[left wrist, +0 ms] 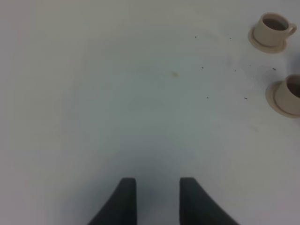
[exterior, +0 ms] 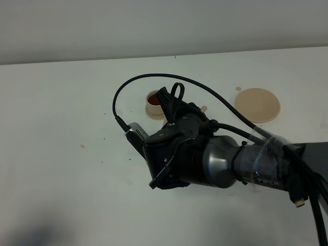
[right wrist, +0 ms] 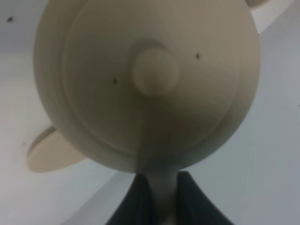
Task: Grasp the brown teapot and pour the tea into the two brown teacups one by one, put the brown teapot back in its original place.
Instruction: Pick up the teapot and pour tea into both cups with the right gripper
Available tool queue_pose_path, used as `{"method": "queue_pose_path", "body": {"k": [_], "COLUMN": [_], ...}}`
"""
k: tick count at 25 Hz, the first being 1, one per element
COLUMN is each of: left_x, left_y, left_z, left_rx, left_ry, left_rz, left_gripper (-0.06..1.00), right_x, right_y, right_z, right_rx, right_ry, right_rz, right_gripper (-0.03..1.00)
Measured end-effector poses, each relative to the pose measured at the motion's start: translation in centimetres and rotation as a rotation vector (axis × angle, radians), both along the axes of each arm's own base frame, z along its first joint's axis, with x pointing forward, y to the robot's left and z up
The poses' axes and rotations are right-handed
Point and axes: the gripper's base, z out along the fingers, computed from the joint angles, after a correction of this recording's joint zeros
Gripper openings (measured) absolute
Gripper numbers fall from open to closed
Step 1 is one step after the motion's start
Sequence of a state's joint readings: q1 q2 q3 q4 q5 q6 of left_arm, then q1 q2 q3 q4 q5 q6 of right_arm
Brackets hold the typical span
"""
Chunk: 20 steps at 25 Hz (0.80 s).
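My right gripper point(right wrist: 161, 197) was clamped on the brown teapot point(right wrist: 147, 79) handle, pot lifted above the cups; I judged a slow, steady tilt over the filled teacup's point(exterior: 153, 98) neighbour best

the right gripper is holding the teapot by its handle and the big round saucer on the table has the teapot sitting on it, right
Not quite. The right gripper does hold the brown teapot by its handle, but the big round saucer is bare in the exterior high view; the teapot is lifted off it.
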<state>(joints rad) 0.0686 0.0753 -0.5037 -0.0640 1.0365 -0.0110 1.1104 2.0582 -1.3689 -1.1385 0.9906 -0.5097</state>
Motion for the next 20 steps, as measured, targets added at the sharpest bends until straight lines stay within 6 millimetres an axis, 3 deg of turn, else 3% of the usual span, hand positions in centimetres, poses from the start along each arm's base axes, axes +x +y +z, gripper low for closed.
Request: {"method": "queue_pose_path", "body": {"k": [20], "left_x": [0.00], "left_y": [0.00], "left_z": [0.00], "left_rx": [0.000], "left_ry": [0.000], "left_rz": [0.000], "left_gripper": [0.25], "right_x": [0.00], "right_y": [0.00], "right_z": [0.00], "right_rx": [-0.006], "right_ry": [0.001], "right_rz": [0.004], "right_gripper": [0.10]}}
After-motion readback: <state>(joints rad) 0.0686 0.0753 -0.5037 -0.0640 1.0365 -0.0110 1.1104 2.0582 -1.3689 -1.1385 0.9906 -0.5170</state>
